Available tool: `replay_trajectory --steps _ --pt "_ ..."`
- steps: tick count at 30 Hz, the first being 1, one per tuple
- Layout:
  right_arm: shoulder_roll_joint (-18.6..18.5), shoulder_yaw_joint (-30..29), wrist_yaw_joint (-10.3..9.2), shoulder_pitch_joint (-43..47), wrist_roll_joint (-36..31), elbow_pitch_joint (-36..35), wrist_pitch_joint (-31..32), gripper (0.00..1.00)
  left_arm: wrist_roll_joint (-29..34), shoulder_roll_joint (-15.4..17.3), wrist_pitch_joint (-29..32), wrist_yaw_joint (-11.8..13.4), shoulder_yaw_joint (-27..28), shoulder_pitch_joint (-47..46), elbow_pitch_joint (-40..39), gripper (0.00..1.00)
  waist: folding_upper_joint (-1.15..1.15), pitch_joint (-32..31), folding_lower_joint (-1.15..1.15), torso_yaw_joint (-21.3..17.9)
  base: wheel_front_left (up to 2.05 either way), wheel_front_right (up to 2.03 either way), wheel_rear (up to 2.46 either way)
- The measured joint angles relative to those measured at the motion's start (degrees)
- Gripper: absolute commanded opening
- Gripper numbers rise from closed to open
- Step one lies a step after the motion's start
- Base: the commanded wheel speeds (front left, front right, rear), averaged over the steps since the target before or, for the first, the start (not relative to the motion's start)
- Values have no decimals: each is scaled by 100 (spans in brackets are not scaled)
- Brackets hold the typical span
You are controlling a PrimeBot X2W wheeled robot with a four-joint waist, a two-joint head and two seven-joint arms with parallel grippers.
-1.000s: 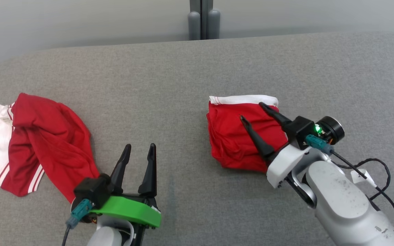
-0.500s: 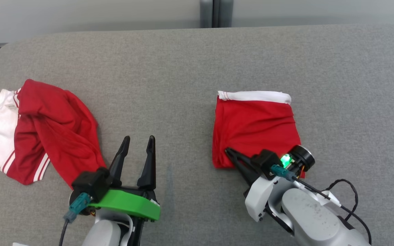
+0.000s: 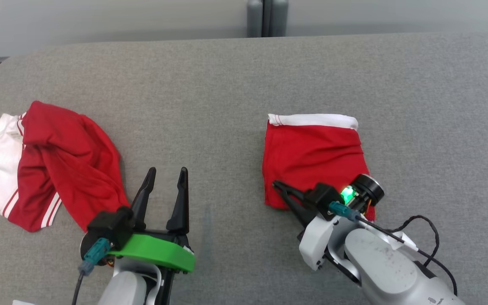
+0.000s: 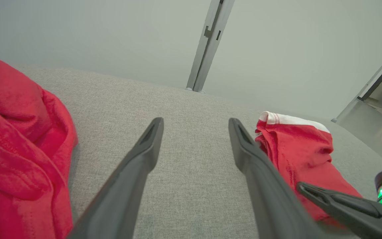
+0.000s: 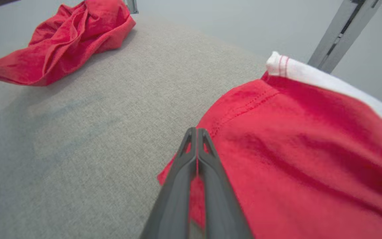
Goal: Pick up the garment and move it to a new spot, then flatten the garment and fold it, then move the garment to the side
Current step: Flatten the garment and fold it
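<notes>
Garment, folded: right gripper, pinched shut at its near-left corner, may catch one layer and drag it unfolded; left gripper spread wide.

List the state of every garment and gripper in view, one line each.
folded garment: folded into a square, lying flat, white band at the far edge.
crumpled garment: bunched and unfolded, lying loose.
left gripper: open, holding nothing, between the two garments.
right gripper: shut at the folded garment's near left corner; whether it pinches cloth is unclear.
</notes>
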Motion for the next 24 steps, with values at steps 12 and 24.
replay_trajectory --steps 12,24 --pt "107 -1766 0 707 -136 -1054 -1 100 156 -1 0 -8 -65 -10 142 100 0 -460 0 -249 0 0 0" --pt "225 -3247 0 1809 -326 -1606 -1 100 166 -1 0 140 289 623 203 100 0 -945 0 -446 0 0 0"
